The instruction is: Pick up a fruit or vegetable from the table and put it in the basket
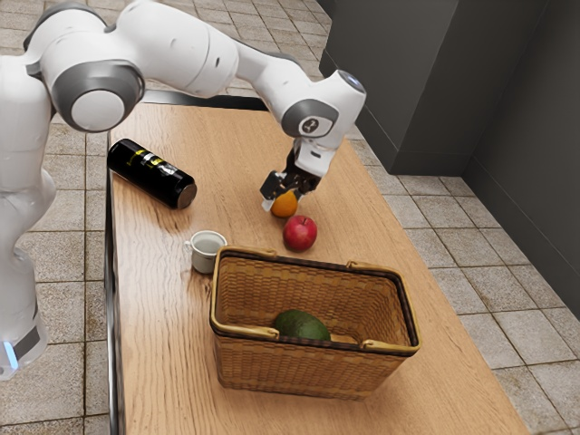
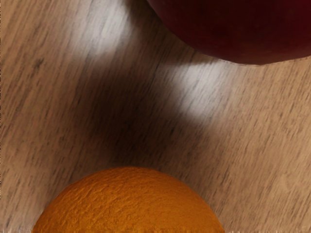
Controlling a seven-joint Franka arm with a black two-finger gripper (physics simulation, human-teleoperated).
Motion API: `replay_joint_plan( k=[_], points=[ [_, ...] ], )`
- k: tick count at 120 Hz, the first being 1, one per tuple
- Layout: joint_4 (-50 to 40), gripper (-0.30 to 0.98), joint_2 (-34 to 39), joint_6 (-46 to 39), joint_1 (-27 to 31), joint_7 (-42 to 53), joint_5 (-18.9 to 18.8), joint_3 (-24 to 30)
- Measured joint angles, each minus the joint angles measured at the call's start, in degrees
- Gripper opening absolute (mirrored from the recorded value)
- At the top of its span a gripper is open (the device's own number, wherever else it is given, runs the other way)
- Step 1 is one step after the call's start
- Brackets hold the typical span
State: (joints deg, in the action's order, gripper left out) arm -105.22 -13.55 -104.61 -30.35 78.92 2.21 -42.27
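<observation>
Wooden tabletop [image 1: 149, 299] bears a wicker basket [image 1: 317, 370] with an avocado [image 1: 302, 325] inside.

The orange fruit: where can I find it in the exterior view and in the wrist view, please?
Exterior view: the orange is at the gripper, above the picture's middle, beside the apple, on the side away from the basket.
Wrist view: it is the big, partly cut-off orange dome, across a strip of table from the apple.
Shared landmark: the red apple.
</observation>
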Motion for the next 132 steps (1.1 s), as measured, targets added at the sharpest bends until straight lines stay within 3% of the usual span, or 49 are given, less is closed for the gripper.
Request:
replay_joint_plan(
  k=[23,42,58,86,99,113,132],
  points=[
    [0.0,0.36,0.0,-0.2,0.2,-0.2,0.3,0.0],
    [0.2,0.33,0.7,-0.1,0.8,-0.3,0.7,-0.2],
    [1.0,0.28,7.4,1.5,0.8,-0.5,0.4,-0.1],
    [12.0,0.28,14.8,8.8,1.0,-2.4,-4.1,1.5],
    [14.2,0.28,18.5,12.8,3.4,-3.9,-6.4,8.7],
    [14.2,0.28,19.8,16.2,-3.3,-6.1,-7.9,18.1],
    [13.4,0.28,19.3,18.7,-10.2,-9.5,-8.7,20.6]
  ],
)
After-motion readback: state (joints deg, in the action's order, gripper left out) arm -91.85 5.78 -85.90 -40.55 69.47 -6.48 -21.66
